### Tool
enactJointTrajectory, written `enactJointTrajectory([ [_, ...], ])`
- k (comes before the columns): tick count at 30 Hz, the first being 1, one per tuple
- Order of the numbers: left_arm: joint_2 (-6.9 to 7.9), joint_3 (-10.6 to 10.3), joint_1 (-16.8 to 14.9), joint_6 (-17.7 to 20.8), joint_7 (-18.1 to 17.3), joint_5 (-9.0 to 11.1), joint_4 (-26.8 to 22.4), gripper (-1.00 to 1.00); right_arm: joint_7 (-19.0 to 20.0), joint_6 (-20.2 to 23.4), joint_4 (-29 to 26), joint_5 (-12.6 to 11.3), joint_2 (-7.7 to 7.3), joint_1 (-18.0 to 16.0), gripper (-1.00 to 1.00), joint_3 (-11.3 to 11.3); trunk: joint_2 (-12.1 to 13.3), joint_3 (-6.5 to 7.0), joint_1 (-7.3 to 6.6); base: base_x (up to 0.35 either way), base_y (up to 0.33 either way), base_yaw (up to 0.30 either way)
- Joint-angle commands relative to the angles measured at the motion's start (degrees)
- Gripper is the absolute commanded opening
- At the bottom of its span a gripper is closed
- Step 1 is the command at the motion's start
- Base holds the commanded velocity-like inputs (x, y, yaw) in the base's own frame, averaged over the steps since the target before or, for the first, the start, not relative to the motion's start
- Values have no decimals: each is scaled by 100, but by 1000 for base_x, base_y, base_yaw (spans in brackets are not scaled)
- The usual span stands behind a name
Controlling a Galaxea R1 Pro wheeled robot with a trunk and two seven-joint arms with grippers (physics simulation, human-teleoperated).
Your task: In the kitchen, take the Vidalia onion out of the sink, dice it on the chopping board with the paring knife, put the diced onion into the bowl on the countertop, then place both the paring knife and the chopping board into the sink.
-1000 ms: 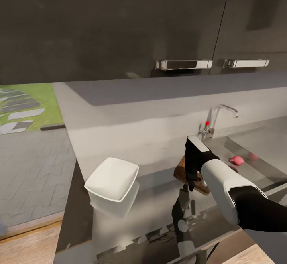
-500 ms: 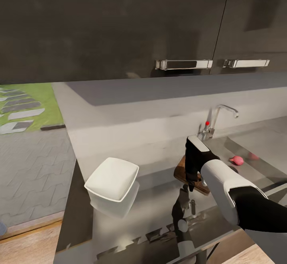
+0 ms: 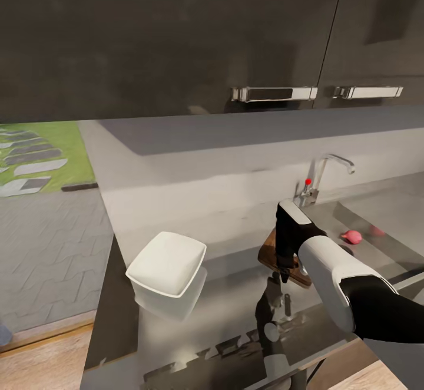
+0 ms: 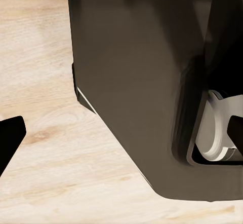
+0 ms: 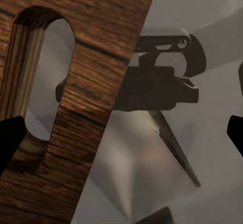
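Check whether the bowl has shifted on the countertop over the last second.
No. The bowl keeps its spacing from the tap; the slight shift is camera motion.

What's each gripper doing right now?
Left gripper: open, empty, aimed at the floor.
Right gripper: open, empty, over the chopping board.

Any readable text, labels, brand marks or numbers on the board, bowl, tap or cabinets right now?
None. No writing shows on the chopping board, the bowl, the tap, the upper cabinets or the right hand.
The tap's red knob is plain colour, no mark.
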Motion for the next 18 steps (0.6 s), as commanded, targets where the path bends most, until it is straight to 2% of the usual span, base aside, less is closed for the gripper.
enactJointTrajectory([
  [1,-1,1,3,-8,0,3,-10,100,-8,-35,-4,-42,-6,-4,100,49,-5,-6,1,0,0,6],
  [18,-1,2,3,-8,0,4,-10,100,-50,-38,-1,-34,-6,-3,100,53,-5,-26,1,0,0,8],
])
